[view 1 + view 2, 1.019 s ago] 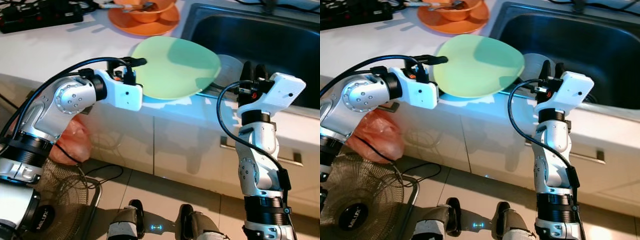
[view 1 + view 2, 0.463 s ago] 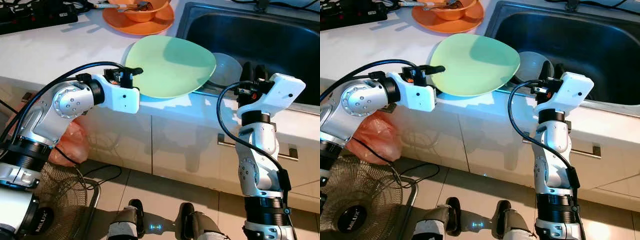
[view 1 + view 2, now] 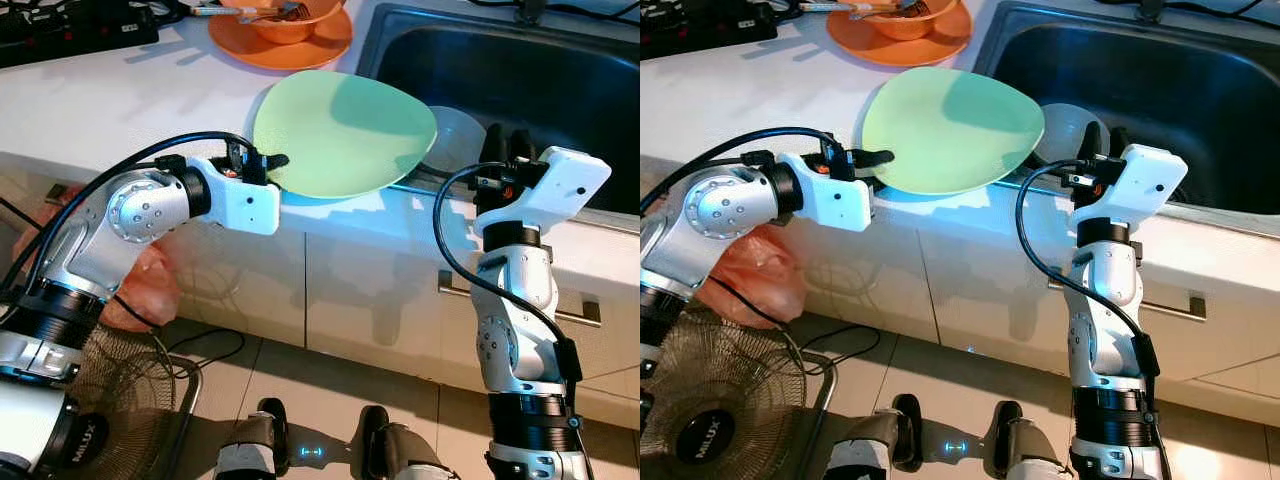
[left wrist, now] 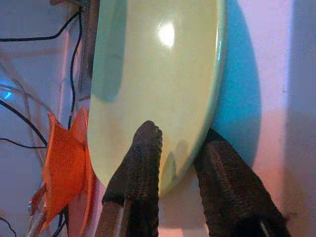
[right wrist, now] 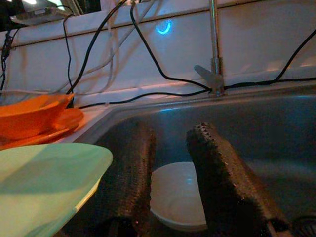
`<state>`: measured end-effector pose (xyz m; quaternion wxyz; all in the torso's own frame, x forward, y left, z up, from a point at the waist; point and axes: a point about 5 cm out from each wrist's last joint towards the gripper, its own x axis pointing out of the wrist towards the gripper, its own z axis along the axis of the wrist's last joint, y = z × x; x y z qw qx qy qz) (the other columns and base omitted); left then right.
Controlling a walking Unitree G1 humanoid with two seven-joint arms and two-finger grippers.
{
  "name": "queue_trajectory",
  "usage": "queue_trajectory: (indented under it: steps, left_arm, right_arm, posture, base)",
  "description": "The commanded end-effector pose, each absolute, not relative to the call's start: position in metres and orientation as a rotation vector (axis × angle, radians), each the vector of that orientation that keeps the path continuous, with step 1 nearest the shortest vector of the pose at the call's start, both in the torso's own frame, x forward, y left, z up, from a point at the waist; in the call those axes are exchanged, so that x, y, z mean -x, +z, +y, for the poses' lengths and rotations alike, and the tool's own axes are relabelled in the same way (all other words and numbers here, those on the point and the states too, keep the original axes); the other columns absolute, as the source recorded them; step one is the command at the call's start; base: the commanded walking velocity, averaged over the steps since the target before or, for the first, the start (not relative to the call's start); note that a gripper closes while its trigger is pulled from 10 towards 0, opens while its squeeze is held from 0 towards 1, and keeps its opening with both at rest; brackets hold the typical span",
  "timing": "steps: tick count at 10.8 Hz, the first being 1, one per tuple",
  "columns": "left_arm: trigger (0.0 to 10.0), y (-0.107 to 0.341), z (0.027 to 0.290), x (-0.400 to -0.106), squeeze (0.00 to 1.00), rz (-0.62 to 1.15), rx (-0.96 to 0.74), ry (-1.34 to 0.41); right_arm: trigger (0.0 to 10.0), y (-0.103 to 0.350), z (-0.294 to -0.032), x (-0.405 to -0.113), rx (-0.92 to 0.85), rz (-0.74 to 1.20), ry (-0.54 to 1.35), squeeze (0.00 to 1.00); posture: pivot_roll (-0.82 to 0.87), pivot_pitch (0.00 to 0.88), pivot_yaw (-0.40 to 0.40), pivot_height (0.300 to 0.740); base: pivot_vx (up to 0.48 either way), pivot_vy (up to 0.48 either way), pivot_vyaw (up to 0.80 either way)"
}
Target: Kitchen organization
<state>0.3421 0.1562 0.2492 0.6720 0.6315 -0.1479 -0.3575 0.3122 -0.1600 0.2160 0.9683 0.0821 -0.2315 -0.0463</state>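
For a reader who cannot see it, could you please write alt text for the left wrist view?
The left gripper has the rim of a pale green plate between its two open black fingers, one on the plate's face and one under it. The plate is over a white countertop, and an orange plate lies beyond its edge.

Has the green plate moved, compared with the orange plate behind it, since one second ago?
No. The green plate, between the left gripper's open fingers, sits as near the orange plate as before; the gap of white counter between them has not changed.
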Motion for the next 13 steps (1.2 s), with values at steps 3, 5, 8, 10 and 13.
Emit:
queue_trajectory:
  steps: [3,5,8,10,13]
  left_arm:
    - [0.0,0.236,0.159,-0.343,0.0,-0.249,-1.43,-0.871]
    - [0.0,0.247,0.159,-0.347,0.0,-0.282,-1.446,-0.82]
    - [0.0,0.26,0.155,-0.348,0.0,-0.368,-1.44,-0.746]
    - [0.0,0.276,0.139,-0.342,0.0,-0.525,-1.35,-0.721]
    - [10.0,0.302,0.104,-0.313,0.0,-0.867,-1.087,-0.706]
  right_arm:
    - [10.0,0.213,-0.161,-0.31,-0.171,-0.456,-0.092,0.0]
    - [10.0,0.213,-0.16,-0.311,-0.172,-0.455,-0.091,0.0]
    - [10.0,0.212,-0.16,-0.31,-0.173,-0.454,-0.09,0.0]
    - [10.0,0.212,-0.16,-0.311,-0.173,-0.453,-0.088,0.0]
    - [10.0,0.212,-0.158,-0.312,-0.175,-0.449,-0.082,0.0]
  posture:
    - [0.1,0.286,-0.002,0.74]
    - [0.1,0.283,-0.001,0.74]
    - [0.1,0.277,-0.002,0.74]
    - [0.1,0.274,-0.004,0.74]
    - [0.11,0.28,-0.006,0.74]
  base:
    - [0.0,0.0,0.0]
    - [0.0,0.0,0.0]
    - [0.0,0.0,0.0]
    - [0.0,0.0,0.0]
    - [0.0,0.0,0.0]
